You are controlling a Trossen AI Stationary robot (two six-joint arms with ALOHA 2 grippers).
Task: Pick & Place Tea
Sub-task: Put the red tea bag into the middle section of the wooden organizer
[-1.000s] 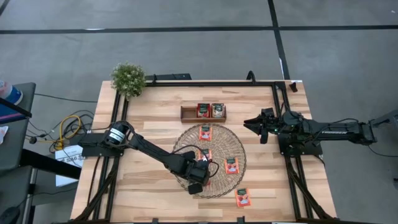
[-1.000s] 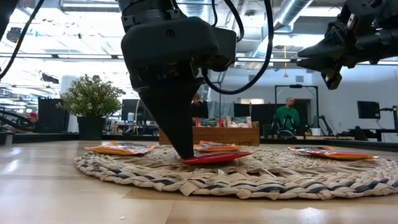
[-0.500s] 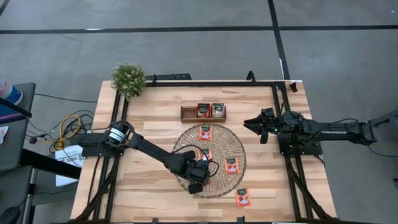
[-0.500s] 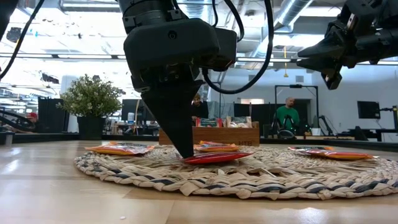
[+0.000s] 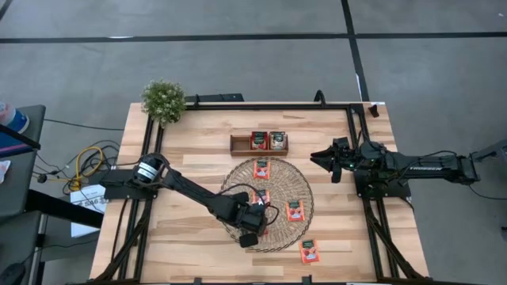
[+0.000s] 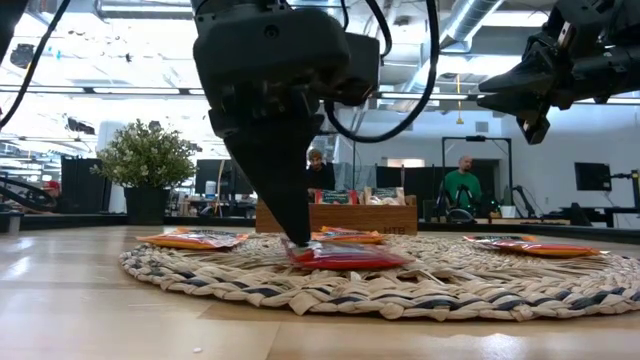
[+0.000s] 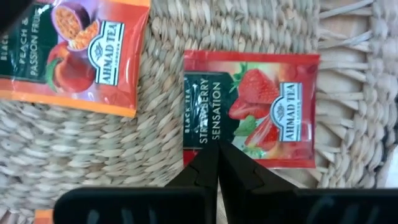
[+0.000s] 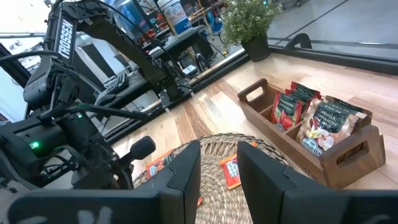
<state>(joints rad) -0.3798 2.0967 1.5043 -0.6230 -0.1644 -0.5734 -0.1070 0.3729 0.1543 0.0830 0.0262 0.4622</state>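
The left claw (image 7: 216, 163) has its tips pinched together on the near edge of a strawberry tea sachet (image 7: 252, 107), which lies on the woven mat (image 5: 238, 180), on the side far from the wooden tray (image 5: 240, 143). Gripping the edge suits something so flat, though it may be only just caught. The right claw (image 5: 331, 162) waits beside the mat, fingers apart, empty.

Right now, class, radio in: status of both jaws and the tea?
Left gripper jaws shut on strawberry sachet edge, on woven mat. Right gripper waits raised beside the mat, holding nothing. Nothing blocks the wooden tray.
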